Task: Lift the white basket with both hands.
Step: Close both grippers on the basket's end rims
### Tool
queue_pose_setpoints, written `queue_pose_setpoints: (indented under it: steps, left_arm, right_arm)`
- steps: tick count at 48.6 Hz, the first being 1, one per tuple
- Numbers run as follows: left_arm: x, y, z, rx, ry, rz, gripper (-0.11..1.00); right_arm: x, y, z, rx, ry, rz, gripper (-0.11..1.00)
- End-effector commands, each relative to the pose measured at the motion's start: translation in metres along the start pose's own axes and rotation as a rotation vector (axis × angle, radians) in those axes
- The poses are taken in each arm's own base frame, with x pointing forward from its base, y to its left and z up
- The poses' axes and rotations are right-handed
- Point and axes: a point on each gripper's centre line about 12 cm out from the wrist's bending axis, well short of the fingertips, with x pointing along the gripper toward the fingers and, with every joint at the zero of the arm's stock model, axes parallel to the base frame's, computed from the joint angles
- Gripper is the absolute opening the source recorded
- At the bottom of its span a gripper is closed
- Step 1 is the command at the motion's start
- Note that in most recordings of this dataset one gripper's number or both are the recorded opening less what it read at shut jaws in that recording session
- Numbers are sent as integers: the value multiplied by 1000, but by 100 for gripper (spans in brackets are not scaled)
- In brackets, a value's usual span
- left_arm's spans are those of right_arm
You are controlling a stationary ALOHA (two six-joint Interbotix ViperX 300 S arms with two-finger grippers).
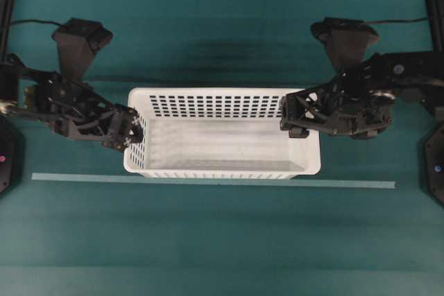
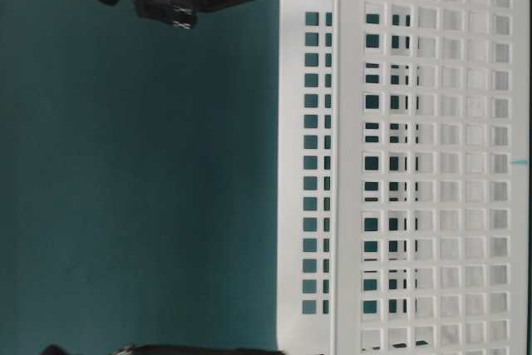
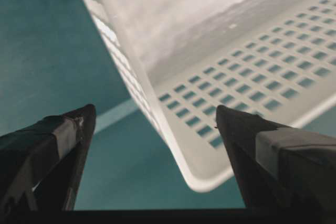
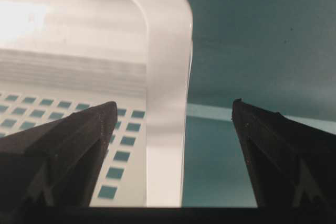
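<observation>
The white basket stands on the teal table, long side across the overhead view, with slotted walls and a smooth bottom. My left gripper is at its left short wall. In the left wrist view the gripper is open, one finger outside and the other inside, with the basket rim between them untouched. My right gripper is at the right short wall near the far corner. It is also open and straddles the rim. The basket wall fills the right half of the table-level view.
A pale tape strip runs across the table just in front of the basket. Two black tapered housings stand behind the arms. Black frame parts sit at the far left and right edges.
</observation>
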Motion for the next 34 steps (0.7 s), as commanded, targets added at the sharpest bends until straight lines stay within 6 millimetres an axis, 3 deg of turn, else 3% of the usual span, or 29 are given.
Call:
queue_pose_setpoints:
  steps: [1,22,34]
  left_arm:
    - [11,2,4,-21,0,22,97]
    - [52,14,0,-45,35,101,97]
    - [53,15,0,-45,35,102,97]
  right_arm:
    - [11,4,1,-5,-3,-23,90]
    - [43,6,0,20,-37,-76,90]
    - [43,7,0,31,-51,-71,89]
